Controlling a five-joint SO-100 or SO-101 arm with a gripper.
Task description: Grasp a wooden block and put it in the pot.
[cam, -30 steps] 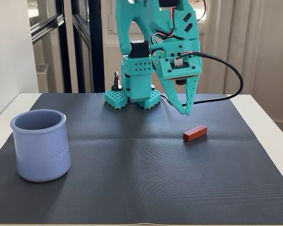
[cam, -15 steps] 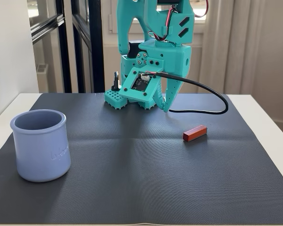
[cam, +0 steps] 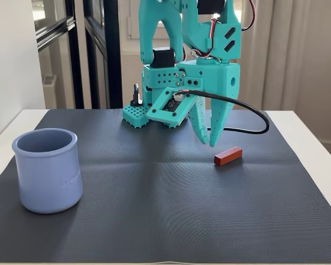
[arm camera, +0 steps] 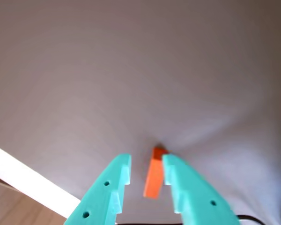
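Observation:
The wooden block (cam: 228, 156) is a small reddish-brown bar lying on the dark mat, right of centre in the fixed view. In the wrist view it shows as an orange bar (arm camera: 154, 178) between the two teal fingers. My gripper (cam: 207, 141) hangs just above the mat, slightly left of and behind the block, with its jaws a little apart and empty. In the wrist view the gripper (arm camera: 147, 161) points down at the block without touching it. The lavender-blue pot (cam: 47, 168) stands upright at the left of the mat, far from the gripper.
The dark ribbed mat (cam: 154, 210) covers a white table (cam: 303, 124). The teal arm base (cam: 154, 105) stands at the mat's back edge. A black cable (cam: 248, 113) loops to the right of the gripper. A white table edge (arm camera: 28, 180) shows at lower left in the wrist view.

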